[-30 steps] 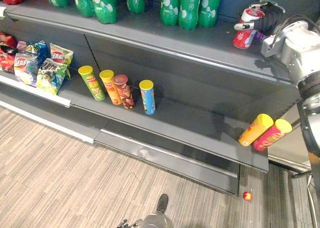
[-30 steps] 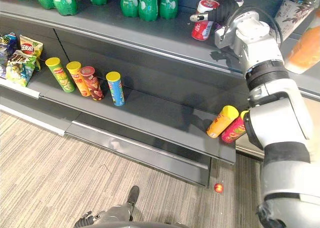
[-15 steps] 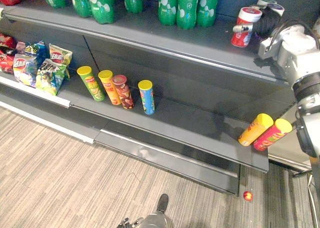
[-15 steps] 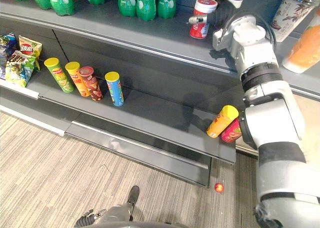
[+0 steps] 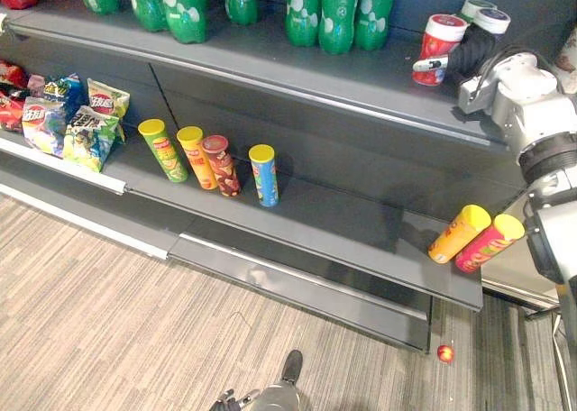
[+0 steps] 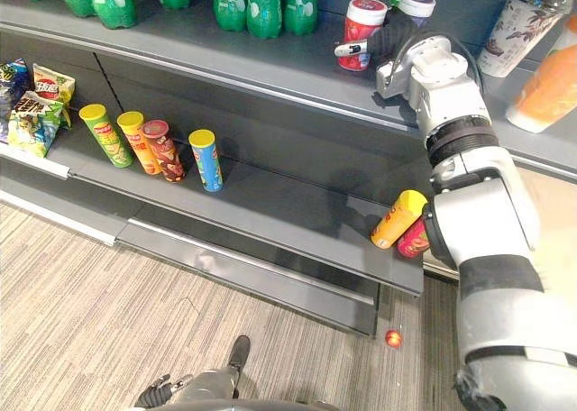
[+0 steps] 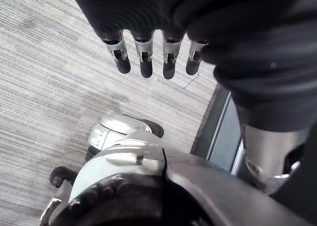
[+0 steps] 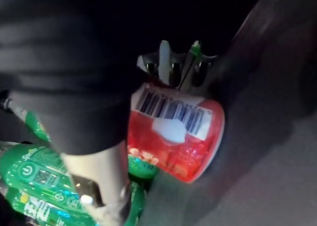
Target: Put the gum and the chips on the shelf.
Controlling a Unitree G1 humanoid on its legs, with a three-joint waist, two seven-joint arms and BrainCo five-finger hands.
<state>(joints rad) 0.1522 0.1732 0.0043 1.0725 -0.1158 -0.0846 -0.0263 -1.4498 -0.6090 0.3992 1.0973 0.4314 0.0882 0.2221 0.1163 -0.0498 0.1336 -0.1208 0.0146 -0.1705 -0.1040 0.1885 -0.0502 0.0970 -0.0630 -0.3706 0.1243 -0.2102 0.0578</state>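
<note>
Grey shelving faces us above striped carpet (image 5: 108, 303). On the upper shelf (image 6: 270, 64), just right of the green bottles (image 6: 248, 1), the red gum canister (image 6: 361, 32) stands upright, white lid up, its long axis vertical. Our right hand (image 6: 394, 40) reaches it from the right, fingers curled round its body, so we judge that letting go and drawing back rightward comes next. Two chip tubes (image 5: 460, 233) stand upright at the right end of the lower shelf (image 5: 343, 222). Our left hand (image 7: 143, 57) hangs slack-fingered over the carpet.

Silver-grey right arm (image 6: 491, 249), left hand (image 7: 233, 32) black-ribbed, fingers (image 7: 144, 57) silver, dark-tipped
</note>
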